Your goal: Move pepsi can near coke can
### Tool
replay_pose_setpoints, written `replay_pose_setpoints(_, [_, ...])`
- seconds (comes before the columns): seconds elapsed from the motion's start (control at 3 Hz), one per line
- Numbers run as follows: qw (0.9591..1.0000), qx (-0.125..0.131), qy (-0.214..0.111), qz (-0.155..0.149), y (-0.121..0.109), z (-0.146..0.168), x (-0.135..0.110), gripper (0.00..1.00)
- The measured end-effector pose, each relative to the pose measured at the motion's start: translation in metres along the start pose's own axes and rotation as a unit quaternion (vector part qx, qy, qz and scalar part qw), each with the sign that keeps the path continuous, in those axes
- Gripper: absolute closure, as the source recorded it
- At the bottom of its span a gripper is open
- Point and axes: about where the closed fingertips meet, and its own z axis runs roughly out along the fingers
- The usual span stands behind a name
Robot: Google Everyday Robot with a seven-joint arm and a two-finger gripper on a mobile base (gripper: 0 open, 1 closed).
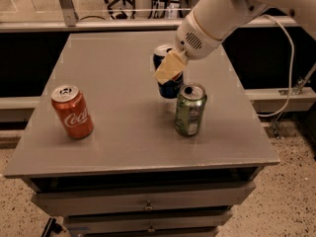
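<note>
**Gripper at the pepsi can, coke can far off to its left**

Camera view: the gripper (169, 69) hangs at the end of a thick white arm (222, 11) that comes in from the upper right of the picture. Its pale beige end lies across the upper front of the pepsi can (173, 88). The can hangs in the gripper, just above the far middle of the grey bench (113, 78). The can's silver top shows just above and to the left of the gripper, and its dark blue lower body shows below. The gripper is clamped on the can.

Just below and a little right of the gripper stands a green can (190, 110), upright, very close to the pepsi can. Whether the two touch is unclear. The coke can (73, 111) stands upright well to the left of the gripper and nearer the front edge, well apart from both other cans. Below the bench top, drawer fronts (148, 204) face the camera. A white cable (286, 58) hangs to the right of the arm.
</note>
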Motion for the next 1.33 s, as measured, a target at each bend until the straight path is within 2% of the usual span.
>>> replay_pose_setpoints(0.67, [0.9975,-0.017,-0.052,-0.046,0.044,-0.044,-0.013,1.00])
replay_pose_setpoints(1.0, [0.9959,-0.016,-0.065,-0.060,0.073,-0.056,-0.022,1.00])
replay_pose_setpoints(1.33, [0.9934,-0.023,-0.071,-0.087,0.112,-0.053,-0.040,1.00])
